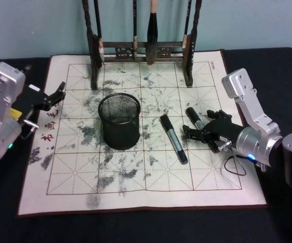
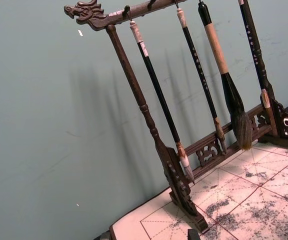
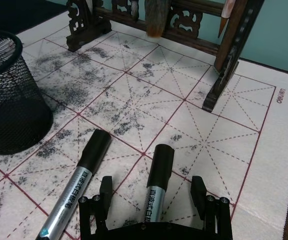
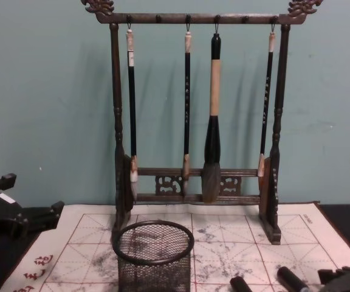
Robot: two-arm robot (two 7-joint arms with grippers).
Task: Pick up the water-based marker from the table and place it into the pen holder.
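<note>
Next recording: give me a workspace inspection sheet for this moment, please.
Surface: black table under a red-gridded, ink-smudged calligraphy mat.
Job's things: round black wire-mesh pen holder upright, nothing seen inside; two grey black-capped markers lie right of it: the nearer marker free, the farther marker inside the right pincer.
Clutter: dark wooden rack hung with calligraphy brushes.
Grippers: right pincer open, fingers either side of that marker; left pincer at the mat's left edge.
Cables: thin black loop by the right wrist.
Surroundings: teal wall.
</note>
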